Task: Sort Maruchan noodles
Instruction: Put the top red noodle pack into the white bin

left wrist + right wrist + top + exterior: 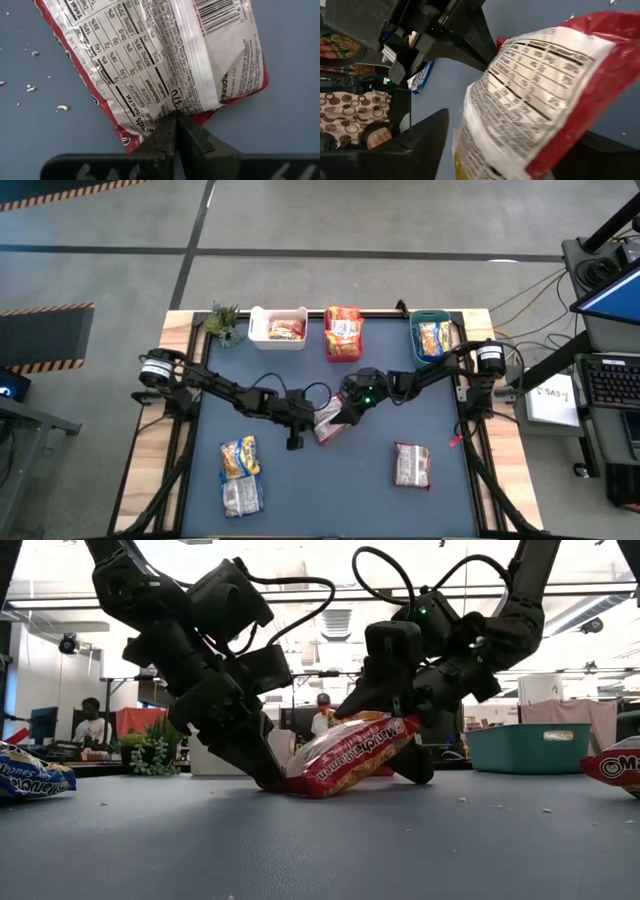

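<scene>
Left fingers (pixel 176 131) pinch the red-and-white packet's (pixel 165 55) edge; right fingers (pixel 440 145) straddle its far edge, spread.

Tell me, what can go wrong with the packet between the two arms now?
The left gripper pinches only the edge of the red ramen packet, so it could slip or tear. The right gripper, jaws open around the packet's other end, might close badly and crush the noodles.
</scene>
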Robot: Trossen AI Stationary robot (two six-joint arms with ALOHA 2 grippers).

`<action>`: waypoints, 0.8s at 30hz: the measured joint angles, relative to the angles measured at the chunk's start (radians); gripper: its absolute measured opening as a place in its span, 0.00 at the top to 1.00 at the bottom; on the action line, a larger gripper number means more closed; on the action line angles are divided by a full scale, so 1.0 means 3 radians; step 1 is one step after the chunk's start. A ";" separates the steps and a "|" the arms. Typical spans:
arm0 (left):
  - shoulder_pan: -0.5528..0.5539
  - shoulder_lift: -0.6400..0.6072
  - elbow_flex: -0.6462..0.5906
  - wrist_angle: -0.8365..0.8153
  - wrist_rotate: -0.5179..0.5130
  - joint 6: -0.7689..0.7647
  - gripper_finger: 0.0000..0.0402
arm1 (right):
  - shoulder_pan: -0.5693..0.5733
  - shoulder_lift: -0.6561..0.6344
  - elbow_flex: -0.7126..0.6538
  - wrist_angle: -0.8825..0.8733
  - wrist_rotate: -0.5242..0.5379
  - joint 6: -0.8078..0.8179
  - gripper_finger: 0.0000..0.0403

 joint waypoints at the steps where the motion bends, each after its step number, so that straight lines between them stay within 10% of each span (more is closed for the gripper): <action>1: 0.0000 0.0000 -0.0001 0.0001 0.0000 0.0000 1.00 | 0.0000 -0.0002 0.0000 -0.0001 0.0000 0.0000 0.34; 11: 0.0000 -0.0038 -0.0003 -0.0005 0.0003 0.0001 1.00 | 0.0001 -0.0012 0.0000 -0.0017 0.0005 0.0006 0.61; 24: 0.0001 -0.0972 -0.0015 -0.0801 -0.0496 0.0526 1.00 | -0.0064 -0.0245 -0.0005 -0.0034 0.0129 -0.0127 0.64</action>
